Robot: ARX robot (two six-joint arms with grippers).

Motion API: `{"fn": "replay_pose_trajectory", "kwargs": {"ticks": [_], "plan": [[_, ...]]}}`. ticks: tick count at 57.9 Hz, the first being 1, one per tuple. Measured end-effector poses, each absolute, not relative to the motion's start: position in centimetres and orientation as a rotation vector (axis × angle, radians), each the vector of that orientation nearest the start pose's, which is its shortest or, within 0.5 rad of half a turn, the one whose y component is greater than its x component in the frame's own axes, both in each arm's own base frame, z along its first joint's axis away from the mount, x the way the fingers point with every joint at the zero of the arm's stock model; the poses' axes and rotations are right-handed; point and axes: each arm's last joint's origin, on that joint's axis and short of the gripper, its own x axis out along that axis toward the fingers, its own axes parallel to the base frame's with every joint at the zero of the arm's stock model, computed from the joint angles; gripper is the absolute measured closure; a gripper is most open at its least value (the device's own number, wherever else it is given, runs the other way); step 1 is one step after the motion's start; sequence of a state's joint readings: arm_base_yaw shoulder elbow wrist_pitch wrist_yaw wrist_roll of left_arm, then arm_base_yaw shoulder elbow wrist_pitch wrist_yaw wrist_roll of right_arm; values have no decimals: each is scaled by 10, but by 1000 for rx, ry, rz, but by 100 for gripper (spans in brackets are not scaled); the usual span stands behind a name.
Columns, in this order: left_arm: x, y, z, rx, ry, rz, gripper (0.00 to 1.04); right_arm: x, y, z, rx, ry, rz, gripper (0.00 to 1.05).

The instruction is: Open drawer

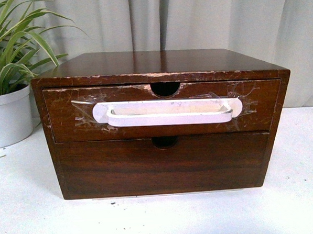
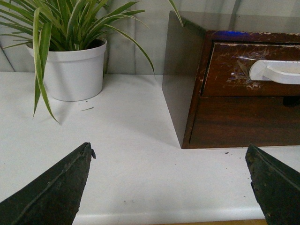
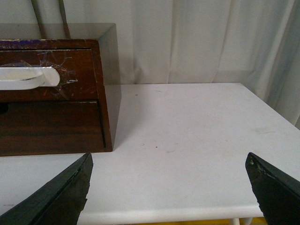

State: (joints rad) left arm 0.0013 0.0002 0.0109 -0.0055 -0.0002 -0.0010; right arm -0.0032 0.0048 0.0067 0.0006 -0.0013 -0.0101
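The drawer [image 1: 62, 119] is the upper front of a dark brown wooden chest, scratched, with a long white bar handle [image 1: 167, 112] held by clear tape and a half-round notch above it. It sits flush, shut. It also shows in the left wrist view [image 2: 225, 70] and the right wrist view [image 3: 79, 65]. Neither arm shows in the front view. My left gripper [image 2: 171, 152] is open and empty, above the table short of the chest's left corner. My right gripper [image 3: 168, 159] is open and empty, short of the chest's right corner.
A plain handleless lower drawer front [image 1: 164, 166] lies under the handled one. A white pot with a striped green plant [image 1: 8, 117] stands left of the chest, also in the left wrist view [image 2: 72, 70]. The white table [image 3: 197, 126] has a near edge; grey curtains hang behind.
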Motion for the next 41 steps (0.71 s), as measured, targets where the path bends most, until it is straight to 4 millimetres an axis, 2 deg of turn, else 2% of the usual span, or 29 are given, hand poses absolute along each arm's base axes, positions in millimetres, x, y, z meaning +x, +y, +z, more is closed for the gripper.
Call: {"fn": "replay_pose_trajectory", "kwargs": {"ticks": [41], "plan": [[97, 0, 167, -1, -5, 2, 6, 98, 0, 165, -10, -2, -2, 9]]}}
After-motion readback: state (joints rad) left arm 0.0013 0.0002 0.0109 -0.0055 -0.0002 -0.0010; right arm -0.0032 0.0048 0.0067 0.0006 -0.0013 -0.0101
